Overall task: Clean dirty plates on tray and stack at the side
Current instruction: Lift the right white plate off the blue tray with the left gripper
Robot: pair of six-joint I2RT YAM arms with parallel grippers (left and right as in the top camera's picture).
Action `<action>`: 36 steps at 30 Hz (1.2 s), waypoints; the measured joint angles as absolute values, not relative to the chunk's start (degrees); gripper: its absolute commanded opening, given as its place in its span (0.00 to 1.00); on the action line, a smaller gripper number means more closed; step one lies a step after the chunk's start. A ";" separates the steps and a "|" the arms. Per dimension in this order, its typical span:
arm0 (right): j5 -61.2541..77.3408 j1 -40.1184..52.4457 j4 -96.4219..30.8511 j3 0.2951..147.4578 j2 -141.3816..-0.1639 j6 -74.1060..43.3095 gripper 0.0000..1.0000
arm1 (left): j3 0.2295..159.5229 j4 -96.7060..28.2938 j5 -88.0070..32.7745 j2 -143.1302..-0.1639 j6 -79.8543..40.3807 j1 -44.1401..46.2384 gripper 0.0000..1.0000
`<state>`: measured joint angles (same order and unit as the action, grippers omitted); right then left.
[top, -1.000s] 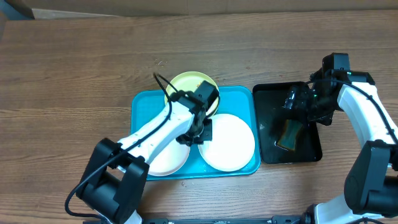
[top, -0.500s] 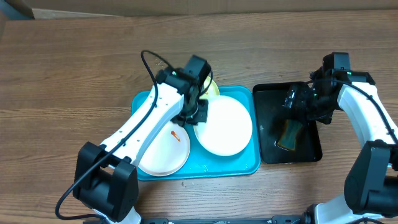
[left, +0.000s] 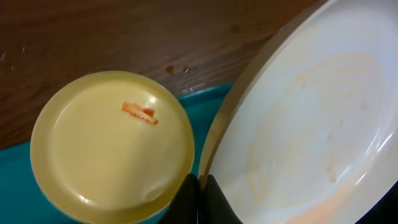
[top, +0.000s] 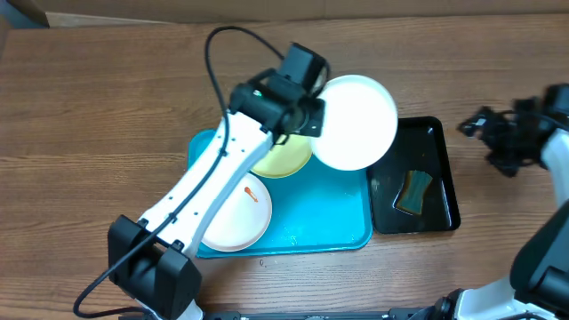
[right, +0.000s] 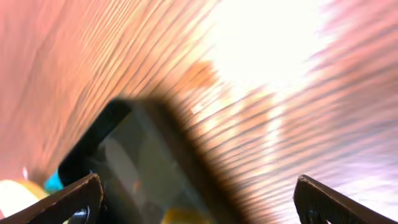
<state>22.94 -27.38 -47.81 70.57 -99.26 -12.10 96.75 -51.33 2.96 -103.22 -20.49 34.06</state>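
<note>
My left gripper (top: 313, 114) is shut on the rim of a white plate (top: 357, 122) and holds it lifted and tilted over the tray's far right corner; the wrist view shows the fingers (left: 200, 200) pinching the plate's rim (left: 311, 124). The pale yellow-green plate (top: 283, 156) with a red-orange smear lies on the turquoise tray (top: 324, 222); it also shows in the left wrist view (left: 112, 143). A second white plate (top: 236, 213) with a red smear lies at the tray's near left. My right gripper (top: 476, 126) is open and empty, raised right of the black tray.
A narrow black tray (top: 427, 196) stands right of the turquoise tray and holds a green-yellow sponge (top: 413, 189). The black tray also shows blurred in the right wrist view (right: 137, 162). Bare wooden table (top: 107, 107) lies to the left and behind.
My left gripper has lifted the white plate off the tray and swung it up and to the right, uncovering the yellow-green plate. My right gripper has left the black tray and moved right.
</note>
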 measured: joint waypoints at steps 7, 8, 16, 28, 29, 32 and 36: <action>23.88 -36.49 -47.79 70.57 -99.26 -12.12 1.00 | 96.75 -42.17 15.49 -103.22 -17.08 41.87 0.04; 23.90 -37.15 -47.81 70.57 -99.26 -12.14 1.00 | 96.75 -41.39 17.12 -103.22 -16.38 42.76 0.04; 24.25 -38.26 -47.81 70.57 -99.26 -12.14 1.00 | 96.77 -36.34 34.28 -103.33 -7.53 51.20 0.04; 24.49 -38.26 -47.83 70.57 -99.26 -12.14 1.00 | 96.86 -15.16 57.60 -112.25 18.85 62.52 0.04; 24.62 -38.26 -47.81 70.57 -99.26 -12.12 1.00 | 96.86 -12.23 59.16 -112.99 22.00 63.33 0.04; 24.67 -38.26 -47.86 70.57 -99.26 -12.12 1.00 | 96.86 -5.63 61.95 -113.97 28.88 65.08 0.04; 24.69 -38.26 -47.86 70.57 -99.26 -12.14 1.00 | 96.90 0.34 64.47 -113.99 34.41 66.43 0.04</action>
